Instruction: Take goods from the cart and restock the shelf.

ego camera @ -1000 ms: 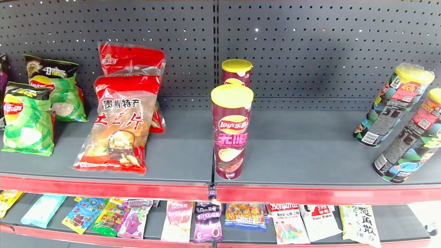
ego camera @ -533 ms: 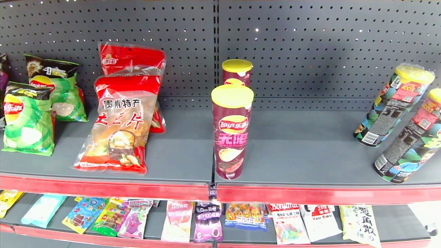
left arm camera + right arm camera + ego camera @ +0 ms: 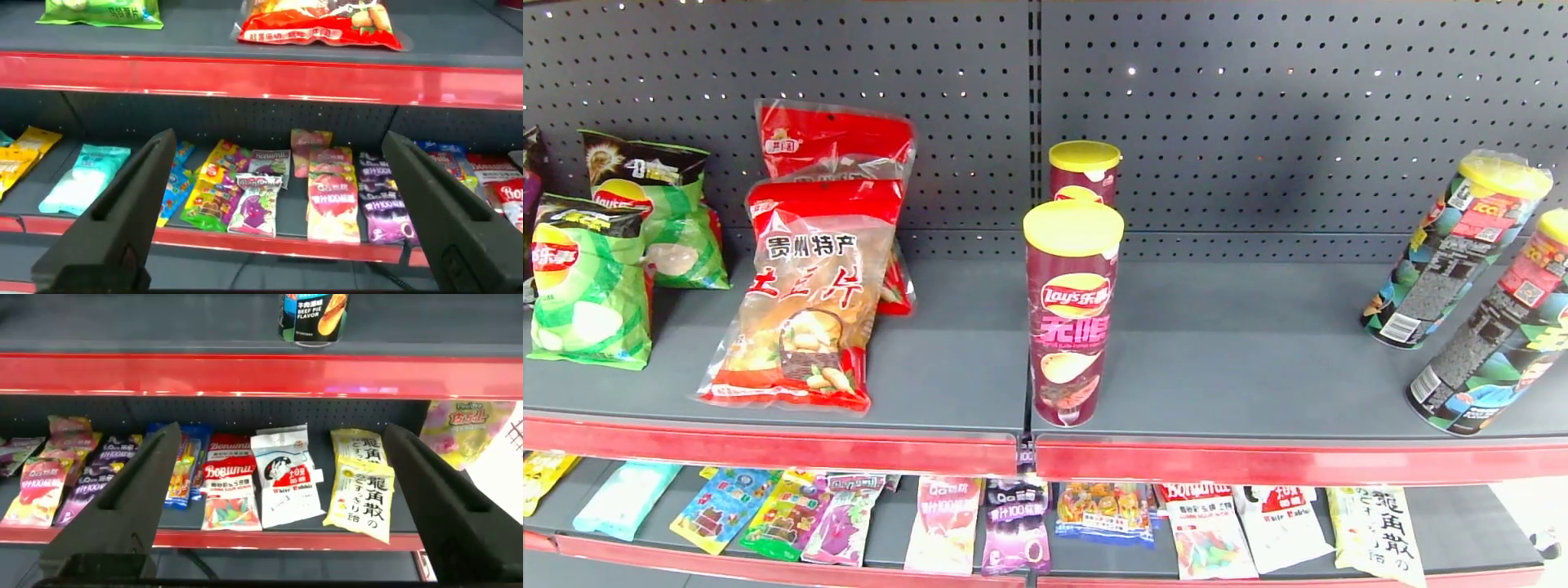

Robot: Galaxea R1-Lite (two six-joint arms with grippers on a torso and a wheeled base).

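The grey upper shelf (image 3: 1217, 351) with a red front strip holds two maroon chip cans with yellow lids, one in front (image 3: 1068, 314) and one behind (image 3: 1083, 171). Left of them stand red potato-slice bags (image 3: 805, 302) and green chip bags (image 3: 592, 282). Two patterned cans (image 3: 1450, 249) lean at the far right. My left gripper (image 3: 278, 143) is open and holds nothing, facing the lower shelf's candy packets (image 3: 327, 196). My right gripper (image 3: 282, 433) is open too, in front of a white packet (image 3: 286, 478) below a dark can (image 3: 315, 317).
A wide bare stretch of the upper shelf lies between the maroon cans and the patterned cans. The lower shelf (image 3: 1462, 523) is lined with several flat snack packets. A pegboard wall (image 3: 1258, 122) closes the back.
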